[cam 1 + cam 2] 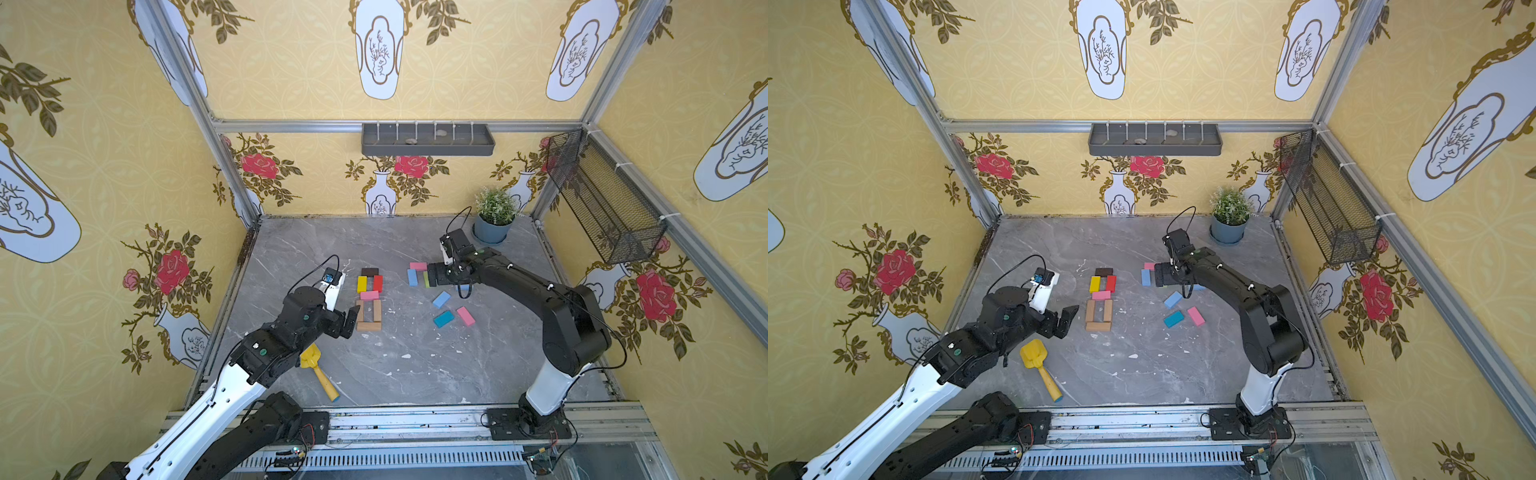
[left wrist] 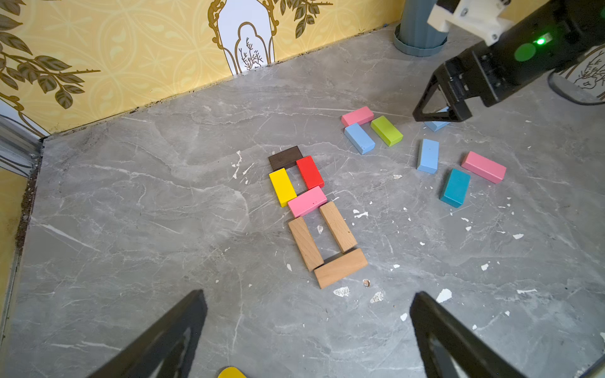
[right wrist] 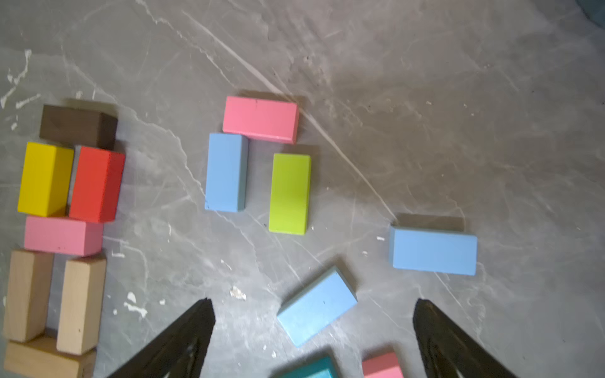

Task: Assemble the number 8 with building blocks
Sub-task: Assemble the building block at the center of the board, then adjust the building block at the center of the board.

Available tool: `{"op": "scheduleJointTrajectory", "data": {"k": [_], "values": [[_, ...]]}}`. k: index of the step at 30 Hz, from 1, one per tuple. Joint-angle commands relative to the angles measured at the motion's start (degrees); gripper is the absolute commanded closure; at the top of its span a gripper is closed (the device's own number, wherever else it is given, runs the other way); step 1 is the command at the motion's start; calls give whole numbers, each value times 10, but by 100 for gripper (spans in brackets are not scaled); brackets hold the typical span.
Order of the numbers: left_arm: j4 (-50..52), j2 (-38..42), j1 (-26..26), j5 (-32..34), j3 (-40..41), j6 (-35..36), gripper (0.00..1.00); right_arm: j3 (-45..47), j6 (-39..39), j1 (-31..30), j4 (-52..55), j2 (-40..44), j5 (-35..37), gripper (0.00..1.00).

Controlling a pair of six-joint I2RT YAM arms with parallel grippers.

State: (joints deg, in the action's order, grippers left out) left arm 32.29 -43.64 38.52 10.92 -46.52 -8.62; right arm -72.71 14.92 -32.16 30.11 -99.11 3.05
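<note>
An 8 of seven blocks is laid flat near the middle of the table (image 1: 415, 374): dark brown block (image 2: 285, 157) as top bar, yellow block (image 2: 282, 186) & red block (image 2: 310, 172) as upper sides, pink block (image 2: 307, 201) as crossbar, and three tan blocks (image 2: 338, 225) closing the lower loop. The ends are butted so both loops read closed. Beside it, a 2nd figure is judged begun. A second pink block (image 3: 260, 119) is set as top bar, w/ a light blue block (image 3: 226, 171) touching under one end and a green block (image 3: 289, 193) under the other, a small gap left. Spares are scattered nearby: a flat light blue spare (image 3: 433, 251), a tilted light blue spare (image 3: 317, 306), a teal block (image 2: 455, 187) and a third pink block (image 2: 484, 166). The right claw (image 3: 313, 302) is hung over these spares, jaws spread wide, nothing gripped. The left claw (image 2: 309, 292) is held near the tan loop, fully spread & empty, prob. kept back so the figure isn't knocked. A yellow shovel (image 1: 311, 358) by the left arm and a potted plant (image 1: 492, 228) at the back are well apart from the blocks and block nothing. The finished 8 is close enough to be nudged.
</note>
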Motion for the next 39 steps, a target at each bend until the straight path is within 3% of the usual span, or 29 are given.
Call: {"op": "scheduleJointTrajectory", "data": {"k": [1,11,23,39], "values": [[5,0,0,2,2,0,0,19,-39,-3,9,15,-34,2],[5,-1,0,0,2,0,0,41,-107,-36,32,-18,-36,3],[5,-2,0,-1,2,0,0,54,-186,-31,-21,-55,-17,2],[6,-3,0,-2,2,1,0,39,-225,-7,-30,-83,-25,3]]}}
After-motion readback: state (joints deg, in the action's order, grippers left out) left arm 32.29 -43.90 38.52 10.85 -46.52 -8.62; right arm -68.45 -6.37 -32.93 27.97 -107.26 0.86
